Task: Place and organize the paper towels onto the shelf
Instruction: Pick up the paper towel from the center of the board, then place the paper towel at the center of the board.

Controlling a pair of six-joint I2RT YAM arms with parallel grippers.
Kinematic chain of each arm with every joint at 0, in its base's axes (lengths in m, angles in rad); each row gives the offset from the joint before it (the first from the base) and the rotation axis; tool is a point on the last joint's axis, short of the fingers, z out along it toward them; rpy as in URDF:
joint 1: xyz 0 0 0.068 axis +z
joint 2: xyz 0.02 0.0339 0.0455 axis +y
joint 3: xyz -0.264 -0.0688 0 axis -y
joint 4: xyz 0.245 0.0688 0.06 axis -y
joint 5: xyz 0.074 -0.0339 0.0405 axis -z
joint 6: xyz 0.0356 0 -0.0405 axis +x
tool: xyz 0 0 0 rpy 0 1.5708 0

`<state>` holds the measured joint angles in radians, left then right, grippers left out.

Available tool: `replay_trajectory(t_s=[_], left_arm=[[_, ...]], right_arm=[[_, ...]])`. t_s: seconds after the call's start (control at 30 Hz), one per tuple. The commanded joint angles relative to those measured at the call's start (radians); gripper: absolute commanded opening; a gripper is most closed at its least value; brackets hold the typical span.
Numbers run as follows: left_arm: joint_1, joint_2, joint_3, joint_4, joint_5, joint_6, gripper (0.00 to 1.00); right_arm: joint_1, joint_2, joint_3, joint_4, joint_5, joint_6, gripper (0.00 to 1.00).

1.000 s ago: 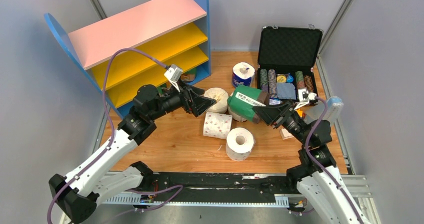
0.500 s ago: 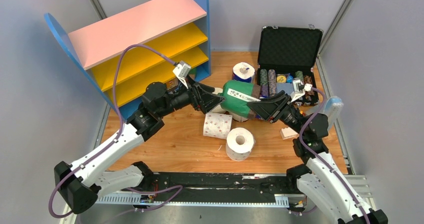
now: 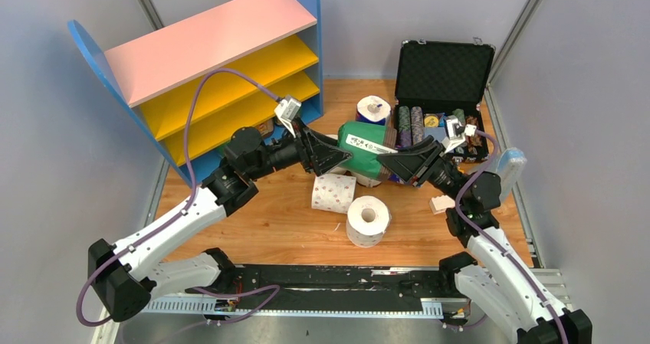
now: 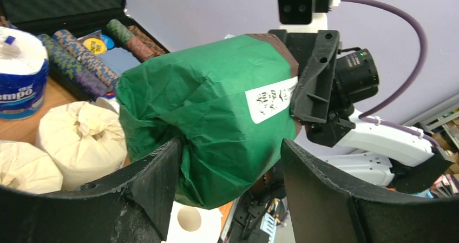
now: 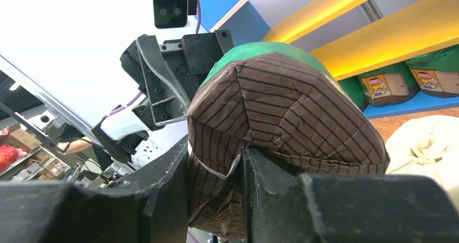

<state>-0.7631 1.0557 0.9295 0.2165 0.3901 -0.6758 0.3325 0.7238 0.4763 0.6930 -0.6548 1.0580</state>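
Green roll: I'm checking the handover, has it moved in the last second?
Yes. The green roll has shifted left, away from the black case, toward the shelf.

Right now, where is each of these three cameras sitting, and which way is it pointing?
Top external: fixed high behind the arms, looking down at the table, the shelf and both whole arms.
Left wrist: rides the left arm, faces right toward the black case; its own dark jaws flank the green-wrapped roll.
Right wrist: rides the right arm, faces left toward the shelf; its own jaws pinch the roll's brown striped end.
Shared: both wrist views show that same roll and the other arm's camera beyond it.
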Motion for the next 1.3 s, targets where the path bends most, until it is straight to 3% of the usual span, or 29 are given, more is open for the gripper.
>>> replay_trajectory(t_s=[0.0, 0.3, 0.4, 0.67, 0.77, 0.97, 1.27], left_arm=[[-0.019, 0.001, 0.017, 0.087, 0.040, -0.040, 0.73], [-0.047, 0.027, 0.011, 0.153, 0.055, -0.070, 0.71], [-0.047, 0.008, -0.001, 0.158, 0.042, -0.061, 0.64], [-0.047, -0.109, -0.053, 0.060, -0.126, 0.039, 0.31], [-0.047, -0.153, -0.056, -0.030, -0.194, 0.093, 0.23], [-0.047, -0.244, 0.012, -0.347, -0.527, 0.214, 0.22], [-0.047, -0.193, 0.142, -0.841, -1.033, 0.247, 0.23]], right_arm=[[-0.001, 0.021, 0.027, 0.135, 0.002, 0.031, 0.21], [0.015, 0.130, 0.037, 0.202, -0.061, 0.074, 0.22], [0.018, 0.143, 0.041, 0.187, -0.061, 0.065, 0.25], [0.017, 0.073, 0.083, -0.102, 0.022, -0.086, 0.61], [0.018, 0.051, 0.105, -0.221, 0.053, -0.126, 0.81], [0.018, 0.012, 0.194, -0.491, 0.170, -0.247, 1.00], [0.017, 0.009, 0.434, -0.922, 0.417, -0.517, 1.00]])
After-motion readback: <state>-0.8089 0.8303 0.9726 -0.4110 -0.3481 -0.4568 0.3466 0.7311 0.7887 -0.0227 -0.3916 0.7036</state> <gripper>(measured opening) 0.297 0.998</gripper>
